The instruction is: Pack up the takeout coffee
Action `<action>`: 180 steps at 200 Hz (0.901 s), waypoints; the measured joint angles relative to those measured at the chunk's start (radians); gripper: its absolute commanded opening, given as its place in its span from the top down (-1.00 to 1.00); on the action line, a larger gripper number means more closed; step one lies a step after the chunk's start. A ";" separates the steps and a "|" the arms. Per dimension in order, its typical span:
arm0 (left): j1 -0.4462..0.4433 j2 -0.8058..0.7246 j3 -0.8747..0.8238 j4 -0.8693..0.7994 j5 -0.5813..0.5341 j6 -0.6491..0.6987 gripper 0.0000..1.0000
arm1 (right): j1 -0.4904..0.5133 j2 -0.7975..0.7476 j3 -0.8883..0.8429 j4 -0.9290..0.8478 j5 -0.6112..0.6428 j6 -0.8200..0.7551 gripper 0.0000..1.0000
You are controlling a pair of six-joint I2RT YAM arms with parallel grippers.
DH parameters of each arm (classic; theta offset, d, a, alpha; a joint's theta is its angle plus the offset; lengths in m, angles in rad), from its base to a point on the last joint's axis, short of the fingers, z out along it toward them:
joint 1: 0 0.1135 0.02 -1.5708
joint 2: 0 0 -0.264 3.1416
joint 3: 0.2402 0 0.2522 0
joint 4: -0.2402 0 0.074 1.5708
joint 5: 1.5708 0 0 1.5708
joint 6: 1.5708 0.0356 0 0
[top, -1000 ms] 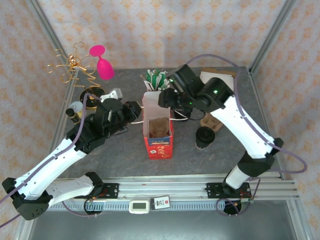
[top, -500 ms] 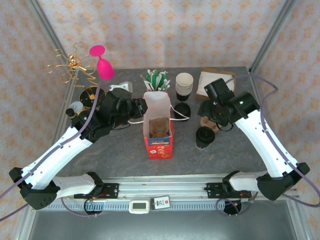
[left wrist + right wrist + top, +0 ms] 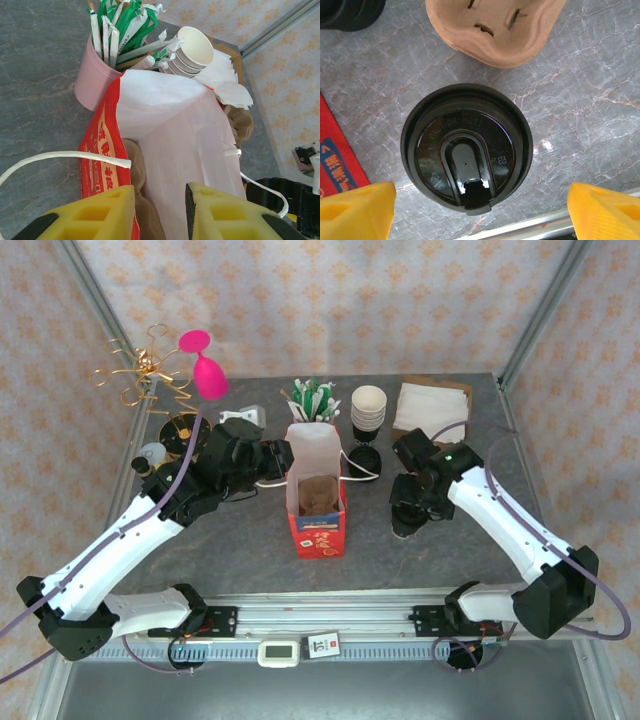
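Within the last second the right tool [image 3: 480, 209] is being swung away from above the paper bag [image 3: 318, 525] and lowered over the takeout coffee [image 3: 466, 150], while its jaws are being spread from half open to wide. Nothing is being held by it yet, and both yellow fingers [image 3: 355, 210] are being kept clear of the cup, one on each side. The cup is being left upright on the table [image 3: 580, 100], directly beneath this tool and centred between its fingers, so the approach is still being continued and a closing grasp is being set up. The left tool [image 3: 160, 200] is being held at the bag's rim, its jaws eased a little further apart, with the bag's wall running between them; whether the paper is being touched cannot be told. The bag's mouth is thus being presented open for the cup. The lid [image 3: 470, 125] is glossy black moulded plastic, round, with a raised sip tab and embossed lettering, so a slippery rim is to be expected. Just beyond the right tool a moulded pulp carrier [image 3: 495, 30] is lying, matt brown and fibrous. The bag is thin creased paper, white inside and red-printed outside, with a white cord handle [image 3: 65, 159].
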 measured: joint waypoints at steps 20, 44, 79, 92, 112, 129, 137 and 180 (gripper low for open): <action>0.000 -0.001 -0.006 0.000 -0.001 0.000 0.30 | 0.000 0.000 -0.026 0.036 -0.018 -0.026 -0.80; 0.000 -0.002 -0.013 0.000 -0.003 0.000 0.30 | -0.002 0.014 -0.034 0.054 -0.025 -0.067 -0.85; 0.000 -0.008 -0.026 0.000 -0.007 0.000 0.29 | -0.010 0.034 -0.041 0.076 -0.029 -0.114 -0.81; 0.000 -0.010 -0.030 0.001 -0.008 0.000 0.29 | -0.011 0.038 -0.041 0.080 -0.029 -0.127 -0.80; 0.000 -0.012 -0.032 0.000 -0.008 -0.001 0.28 | -0.013 0.051 -0.041 0.080 -0.024 -0.142 -0.79; 0.000 -0.014 -0.036 0.001 -0.011 -0.001 0.27 | -0.013 0.061 -0.043 0.080 -0.025 -0.156 -0.77; 0.000 -0.016 -0.039 0.001 -0.011 -0.001 0.27 | -0.013 0.065 -0.044 0.081 -0.026 -0.163 -0.76; 0.000 -0.016 -0.045 0.000 -0.011 -0.001 0.25 | -0.013 0.078 -0.051 0.089 -0.027 -0.182 -0.65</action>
